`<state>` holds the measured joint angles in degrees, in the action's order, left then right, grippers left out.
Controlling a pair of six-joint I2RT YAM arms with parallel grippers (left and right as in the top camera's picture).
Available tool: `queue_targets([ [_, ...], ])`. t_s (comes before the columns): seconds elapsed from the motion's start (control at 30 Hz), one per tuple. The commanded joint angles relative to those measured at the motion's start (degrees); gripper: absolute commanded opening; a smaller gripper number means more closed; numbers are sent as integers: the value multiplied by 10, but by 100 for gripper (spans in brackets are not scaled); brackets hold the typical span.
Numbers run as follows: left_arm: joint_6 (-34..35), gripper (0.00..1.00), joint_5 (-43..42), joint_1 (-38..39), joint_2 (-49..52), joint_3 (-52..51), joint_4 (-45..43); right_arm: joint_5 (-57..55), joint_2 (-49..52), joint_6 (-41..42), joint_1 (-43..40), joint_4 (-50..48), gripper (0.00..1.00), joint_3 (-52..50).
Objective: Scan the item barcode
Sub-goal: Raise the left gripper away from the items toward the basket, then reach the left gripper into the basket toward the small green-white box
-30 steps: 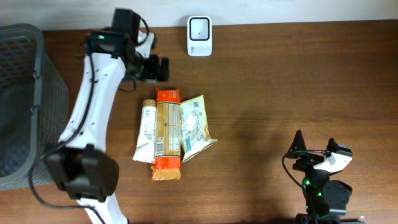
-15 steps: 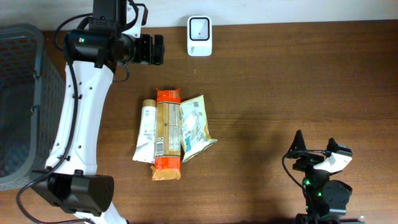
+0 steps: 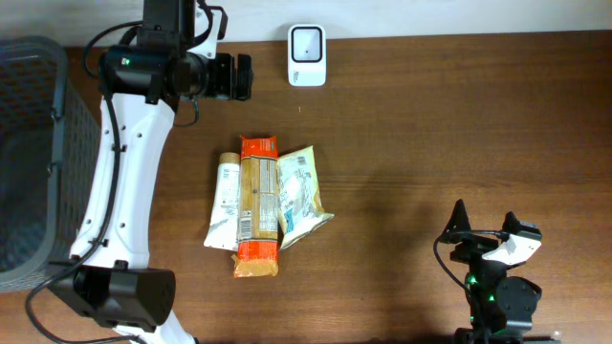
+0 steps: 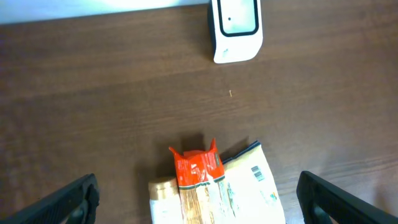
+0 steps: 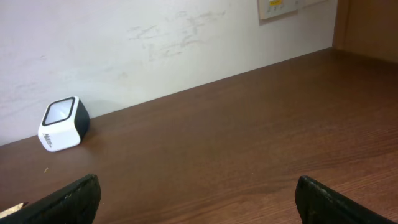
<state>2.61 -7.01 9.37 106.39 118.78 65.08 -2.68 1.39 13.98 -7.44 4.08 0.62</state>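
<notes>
At far left, by the edge of the dark brown wooden counter point(image 3: 459, 115): grey mesh basket point(image 3: 29, 143). Just right of it, white left arm point(image 3: 134, 162), stretching toward the back. Left end effector point(image 3: 251, 76): hangs over the rear of the counter, points right toward the scanner, stands wide open, grips nothing.

Mid-counter, well apart from those fingers: three packets side by side, touching.
- Leftmost: white tube-shaped pouch point(image 3: 225, 205).
- Middle: long orange-and-tan printed packet point(image 3: 258, 205), lying lengthwise front to back. Print includes a small barcode near its lower left end.
- Rightmost: white-and-green printed pouch point(image 3: 301, 196), tilting slightly, its lower corner poking right.

Beyond the packets, at the back edge and just right of the left end effector: small white box scanner with a dark window point(image 3: 307, 43), standing apart from all three packets.

At front right, well apart from everything else: right end effector point(image 3: 485, 222). Faces across the counter toward the pale wall point(image 5: 155, 37), fingers spread wide, holds nothing.
</notes>
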Motion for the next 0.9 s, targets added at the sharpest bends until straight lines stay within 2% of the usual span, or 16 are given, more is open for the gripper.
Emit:
queue_targets([
  [0.0,-9,99,4,4,-3,3,1,-3,-3,4,3,4,99,-3],
  [0.5,-9,99,10,-4,-3,25,-52,-3,-3,4,3,4,99,-3],
  [0.67,11,99,14,-49,-3,141,16,-3,-3,4,3,4,99,-3],
  [0.87,88,99,103,-188,-3,267,160,-3,-3,4,3,4,99,-3],
])
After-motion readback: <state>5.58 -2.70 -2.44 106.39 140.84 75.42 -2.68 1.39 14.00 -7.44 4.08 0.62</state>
